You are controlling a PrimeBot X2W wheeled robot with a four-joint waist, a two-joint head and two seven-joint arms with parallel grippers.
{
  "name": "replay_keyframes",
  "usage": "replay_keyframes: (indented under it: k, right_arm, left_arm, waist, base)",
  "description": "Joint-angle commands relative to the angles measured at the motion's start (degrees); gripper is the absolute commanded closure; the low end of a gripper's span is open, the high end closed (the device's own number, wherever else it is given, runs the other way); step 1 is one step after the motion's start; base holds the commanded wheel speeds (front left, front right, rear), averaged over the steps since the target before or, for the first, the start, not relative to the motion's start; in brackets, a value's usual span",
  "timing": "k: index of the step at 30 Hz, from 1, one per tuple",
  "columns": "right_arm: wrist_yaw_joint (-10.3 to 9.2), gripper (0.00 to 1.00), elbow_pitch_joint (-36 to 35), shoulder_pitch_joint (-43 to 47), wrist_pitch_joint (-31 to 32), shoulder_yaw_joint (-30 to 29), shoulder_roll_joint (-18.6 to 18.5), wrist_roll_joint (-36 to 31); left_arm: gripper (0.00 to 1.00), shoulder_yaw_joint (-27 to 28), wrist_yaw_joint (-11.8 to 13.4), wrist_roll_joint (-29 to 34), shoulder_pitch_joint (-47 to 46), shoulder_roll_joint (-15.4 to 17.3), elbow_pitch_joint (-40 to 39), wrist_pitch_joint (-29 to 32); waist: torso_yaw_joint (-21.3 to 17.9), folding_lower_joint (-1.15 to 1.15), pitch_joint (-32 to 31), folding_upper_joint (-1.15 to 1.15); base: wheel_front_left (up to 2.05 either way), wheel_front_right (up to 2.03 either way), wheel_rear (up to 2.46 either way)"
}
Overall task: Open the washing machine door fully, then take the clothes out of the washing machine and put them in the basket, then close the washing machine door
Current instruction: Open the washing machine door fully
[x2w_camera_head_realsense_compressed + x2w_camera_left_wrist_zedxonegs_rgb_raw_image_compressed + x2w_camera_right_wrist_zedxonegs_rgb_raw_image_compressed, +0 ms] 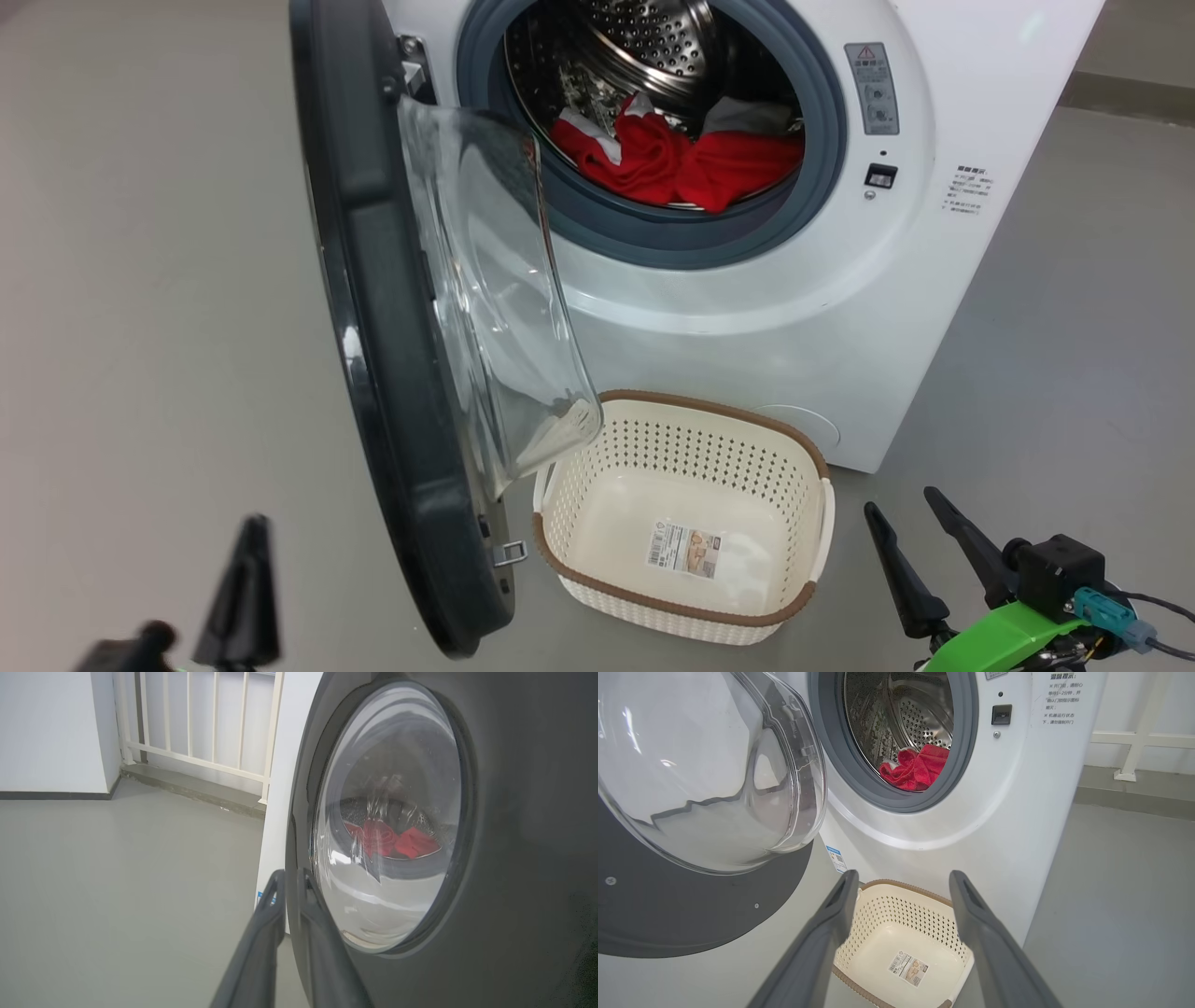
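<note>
- The large round washing machine door with its wide glossy black rim (373,308) stands swung out to the left. Its top is cut off by the head view's upper edge.
- The door's bulging clear glass bowl (485,280) covers the far left corner of the small cream-white perforated plastic basket with a brown woven-look rim (709,411).
- The basket sits on the grey floor (140,280), just in front of the big white front-loading washing machine (747,355). It holds nothing but a sticker (686,549) on its bottom.
- The bright red and white fabric clothes (681,163) lie heaped in the steel dimpled drum (653,37). Their lower edge is hidden behind the grey rubber gasket (653,238), so how many pieces there are cannot be told.
- In the left wrist view the clothes (387,840) appear warped through the door's glass.
- The left hand (245,597) is dark, blurred and cut off at the bottom edge of the head view, out on the door's outer side.
- In its own wrist view the left hand (290,875) has its fingers close together, with a narrow gap, at the door's edge. Whether they pinch the rim cannot be told.
- The right hand (901,501) is spread wide and holds nothing, near the basket's right side.
- In its wrist view the basket shows beyond the right hand's fingers.
</note>
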Motion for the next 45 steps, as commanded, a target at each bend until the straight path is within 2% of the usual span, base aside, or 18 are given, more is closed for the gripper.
replay_keyframes:
  k: [1,4,8,12,15,20,26,32,45]
  right_arm:
    - [0.09,0.00,-1.42,0.26,-0.69,1.00,-0.34,-0.64]
    - [0.09,0.00,-1.54,0.44,-0.69,1.09,-0.27,-0.79]
    - [0.09,0.00,-1.81,0.37,-0.69,0.84,-0.38,-1.02]
    - [0.09,0.00,-2.23,0.30,-0.69,0.52,-0.41,-1.15]
    - [0.09,0.00,-2.54,0.23,-0.69,0.50,-0.28,-1.27]
    - [0.09,0.00,-2.81,-0.11,-0.69,0.61,-0.20,-1.39]
    - [0.09,0.00,-2.97,-0.41,-0.69,0.64,-0.11,-1.43]
    - [0.09,0.00,-3.05,-0.53,-0.69,0.57,-0.13,-1.37]
    - [0.09,0.00,-3.68,-0.68,-0.69,0.48,-0.01,-1.62]
  left_arm:
    - [1.00,3.04,0.28,-1.55,-1.95,0.92,-3.31,-0.71]
    - [1.00,4.74,0.38,-3.07,-2.68,0.92,-8.49,-0.71]
    - [1.00,4.79,0.57,-4.16,-4.06,0.92,-19.12,-0.71]
    - [1.00,0.48,1.21,-7.29,-3.65,0.92,-27.76,-0.71]
    - [1.00,-5.89,0.24,-7.87,-2.49,0.92,-30.76,-0.71]
    - [1.00,-14.61,-1.00,-6.41,-0.22,0.92,-28.42,-0.71]
    - [1.00,-21.63,-1.43,-7.49,1.31,1.01,-20.09,-0.60]
    - [1.00,-22.65,-1.06,-8.87,0.64,1.00,-12.54,0.04]
    - [1.00,-19.20,1.47,-11.66,-1.12,1.23,-6.77,-0.05]
  waist:
    - [0.03,0.00,-0.30,0.00]
    - [0.06,0.00,-0.60,0.00]
    - [0.10,0.00,-0.82,0.00]
    - [-0.04,0.00,-0.96,0.00]
    - [-0.32,0.00,-1.04,0.00]
    - [-0.71,0.00,-1.06,0.00]
    - [-1.02,0.00,-1.02,0.00]
    - [-1.16,0.00,-1.16,0.00]
    - [-0.47,0.00,-0.73,0.00]
  base:
    - [0.00,0.00,0.00]
    - [0.00,0.00,0.00]
    - [0.00,0.00,0.00]
    - [0.00,0.00,0.00]
    - [0.00,0.00,0.00]
    - [0.00,0.00,0.00]
    - [0.00,0.00,0.00]
    - [0.00,0.00,0.00]
    - [0.00,0.00,0.00]
